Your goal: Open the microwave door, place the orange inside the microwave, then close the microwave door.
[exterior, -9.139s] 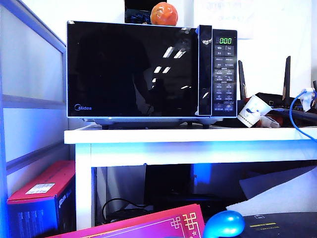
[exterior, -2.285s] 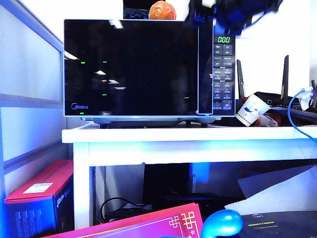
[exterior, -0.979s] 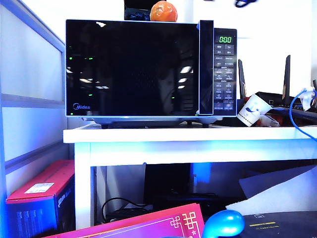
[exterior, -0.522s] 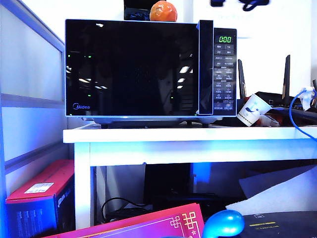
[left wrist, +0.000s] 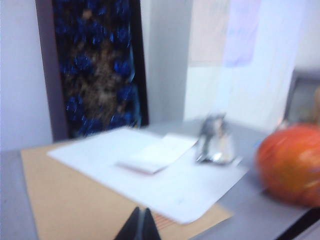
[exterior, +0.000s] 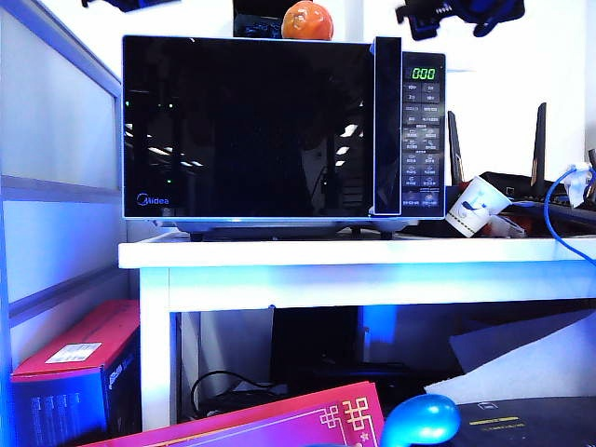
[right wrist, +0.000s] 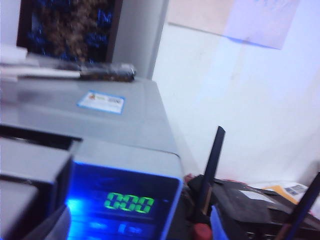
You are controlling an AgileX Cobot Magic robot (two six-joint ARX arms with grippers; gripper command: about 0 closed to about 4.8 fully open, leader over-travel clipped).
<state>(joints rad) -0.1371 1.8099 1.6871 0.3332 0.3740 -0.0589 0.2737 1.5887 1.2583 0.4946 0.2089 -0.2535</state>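
The left gripper [left wrist: 139,226] is hanging over the microwave [exterior: 279,130] top, tips pressed together, holding nothing. One orange [left wrist: 290,162] is sitting beside it. The right gripper [exterior: 438,17] is floating above the display corner; it is wide open. One door [exterior: 247,128] is sitting shut.

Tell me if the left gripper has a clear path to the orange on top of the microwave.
Probably yes. The left gripper, fingertips together, is above the microwave top, and the orange sits off to one side with bare surface between. Only papers and a small shiny object lie nearby.
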